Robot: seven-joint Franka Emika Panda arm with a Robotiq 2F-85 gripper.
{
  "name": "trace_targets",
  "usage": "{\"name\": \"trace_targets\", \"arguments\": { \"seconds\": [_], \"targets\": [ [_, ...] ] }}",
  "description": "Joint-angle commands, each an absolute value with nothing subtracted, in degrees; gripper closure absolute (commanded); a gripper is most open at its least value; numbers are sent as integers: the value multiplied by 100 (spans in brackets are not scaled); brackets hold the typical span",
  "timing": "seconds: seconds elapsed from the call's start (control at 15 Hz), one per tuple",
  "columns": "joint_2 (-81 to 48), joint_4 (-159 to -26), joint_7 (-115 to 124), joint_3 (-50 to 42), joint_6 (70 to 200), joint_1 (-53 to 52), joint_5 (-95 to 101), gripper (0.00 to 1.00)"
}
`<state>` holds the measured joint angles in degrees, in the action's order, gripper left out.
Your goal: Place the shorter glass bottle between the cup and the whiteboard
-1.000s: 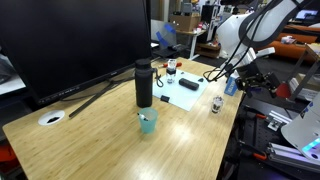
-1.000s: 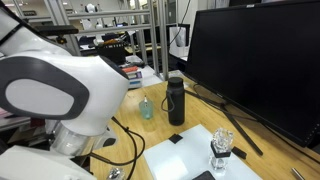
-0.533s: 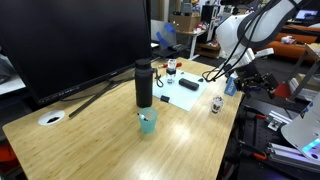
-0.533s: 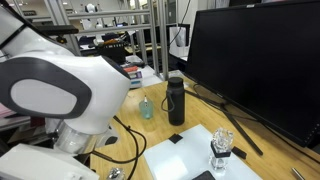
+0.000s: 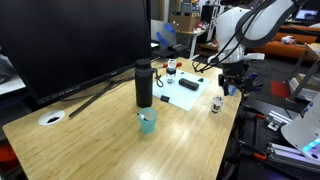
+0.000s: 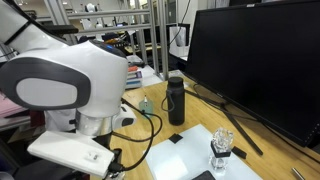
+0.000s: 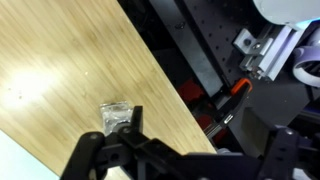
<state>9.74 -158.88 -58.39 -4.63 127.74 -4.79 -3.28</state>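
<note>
The shorter glass bottle [image 5: 217, 104] stands near the table's edge, apart from the other things; in the wrist view [image 7: 116, 116] it sits on the wood just beyond my left finger. The teal cup [image 5: 148, 122] stands in front of the black flask, and also shows in an exterior view [image 6: 147, 108]. The whiteboard [image 5: 176, 93] lies flat with a black eraser [image 5: 188, 84] on it; it shows too in an exterior view [image 6: 196, 156]. My gripper [image 5: 232, 78] hangs just off the table edge beside the bottle, open and empty [image 7: 188, 160].
A tall black flask [image 5: 144, 84] stands mid-table. A clear glass bottle [image 5: 171, 70] stands by the whiteboard's far end. A white disc [image 5: 52, 118] lies near the monitor [image 5: 75, 40]. Beyond the table edge are dark equipment and cables [image 7: 230, 100].
The arm has swung in toward the table, bringing the gripper closer to the shorter glass bottle. Nothing on the table has moved.
</note>
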Motion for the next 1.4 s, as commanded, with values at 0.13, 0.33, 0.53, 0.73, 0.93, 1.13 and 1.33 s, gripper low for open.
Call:
{"name": "trace_targets", "arguments": {
  "seconds": [0.13,0.33,0.53,0.73,0.93,1.13,1.33],
  "targets": [
    [661,-15887,-5032,-299,14084,-380,-257,0],
    [380,-15888,-4491,-237,14787,-335,107,0],
    [127,-15887,-3838,-236,15127,-264,677,0],
    [-43,-15886,-3267,-270,15221,-186,1247,0],
    [-170,-15888,-2932,-280,15207,-124,1572,0],
    [-258,-15887,-2877,-262,15203,-100,1618,27],
    [-322,-15887,-2907,-256,15196,-94,1623,40]
  ]
}}
